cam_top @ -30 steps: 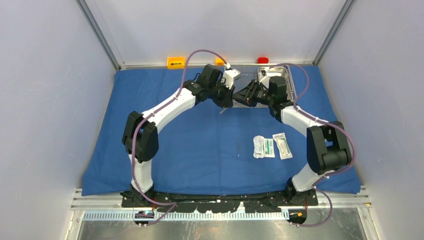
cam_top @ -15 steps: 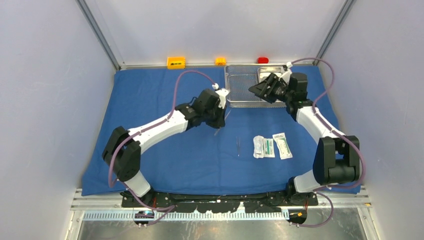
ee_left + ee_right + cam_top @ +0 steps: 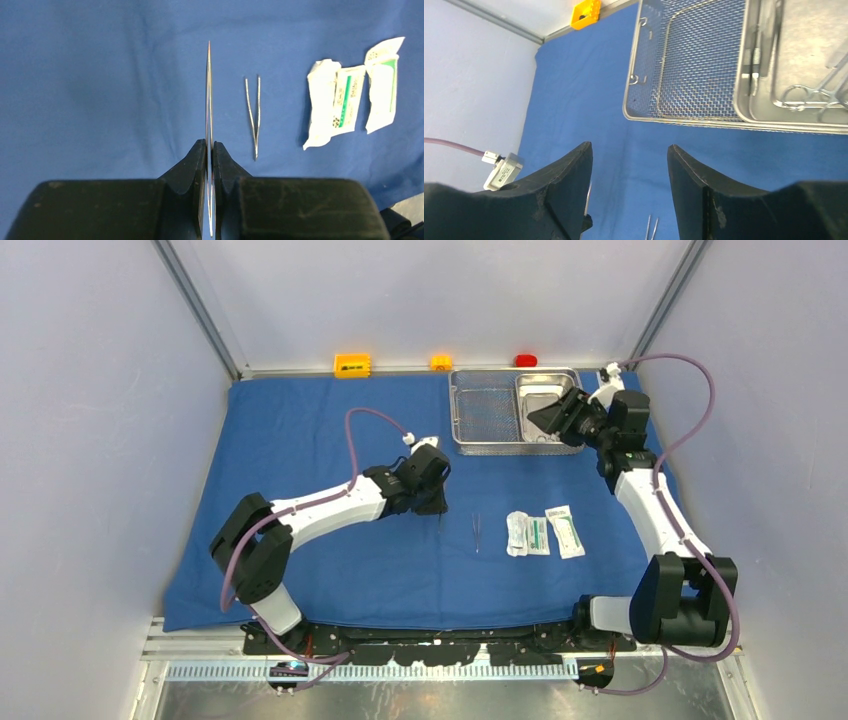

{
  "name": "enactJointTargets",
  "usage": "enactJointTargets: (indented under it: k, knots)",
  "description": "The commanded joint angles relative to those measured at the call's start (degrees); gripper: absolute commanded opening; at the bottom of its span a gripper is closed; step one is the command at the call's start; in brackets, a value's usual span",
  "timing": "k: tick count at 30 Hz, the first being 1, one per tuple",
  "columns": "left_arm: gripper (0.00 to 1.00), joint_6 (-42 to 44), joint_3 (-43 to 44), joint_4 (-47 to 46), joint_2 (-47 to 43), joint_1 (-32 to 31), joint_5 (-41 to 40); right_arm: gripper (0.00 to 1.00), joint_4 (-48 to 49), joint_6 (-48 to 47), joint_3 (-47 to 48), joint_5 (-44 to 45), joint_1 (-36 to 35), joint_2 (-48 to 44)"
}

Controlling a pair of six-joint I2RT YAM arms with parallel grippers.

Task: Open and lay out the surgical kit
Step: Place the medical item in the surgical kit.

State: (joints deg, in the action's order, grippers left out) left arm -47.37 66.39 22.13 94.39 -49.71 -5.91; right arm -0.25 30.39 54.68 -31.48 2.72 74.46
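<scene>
The blue cloth wrap [image 3: 300,440] lies spread flat. My left gripper [image 3: 438,508] [image 3: 209,145] hangs over its middle, shut on a thin steel instrument [image 3: 208,90] that is seen edge-on and points away. Just right of it lie the forceps [image 3: 476,533] [image 3: 254,112] and the white-green packets [image 3: 540,533] [image 3: 350,95]. At the back stands the steel mesh tray [image 3: 455,410] [image 3: 689,60] with the smaller pan [image 3: 548,383] [image 3: 804,50] in its right half. Ring-handled instruments [image 3: 811,95] lie in the pan. My right gripper [image 3: 548,418] [image 3: 629,146] is open and empty at the pan's near edge.
Orange [image 3: 352,365], yellow [image 3: 441,362] and red [image 3: 526,360] blocks sit along the back rail behind the cloth. Grey walls close in both sides. The left arm's cable [image 3: 375,420] loops above the cloth.
My left arm has drawn back from the tray toward the cloth's middle with the instrument in its grip. My right gripper has let go, opened and swung right to the pan.
</scene>
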Motion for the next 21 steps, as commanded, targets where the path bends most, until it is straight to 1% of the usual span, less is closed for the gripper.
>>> enactJointTargets:
  k: [1, 7, 14, 21]
  knots:
    - [0.00, -5.10, -2.05, -2.36, 0.20, -0.36, -4.19, 0.61, 0.69, -1.86, -1.87, 1.13, 1.52, -2.97]
    - [0.00, -6.10, -6.04, -5.91, 2.11, -0.43, -4.33, 0.61, 0.73, -1.94, -2.29, 1.16, 1.89, -3.34]
    - [0.00, -5.39, -6.03, -6.92, 4.84, -1.16, -6.22, 0.61, 0.75, -2.03, -3.37, 0.74, 1.94, -4.42]
    - [0.00, -5.14, -6.68, -6.93, 4.91, -1.12, -7.07, 0.61, 1.00, -1.06, -3.36, 0.07, 1.94, -4.33]
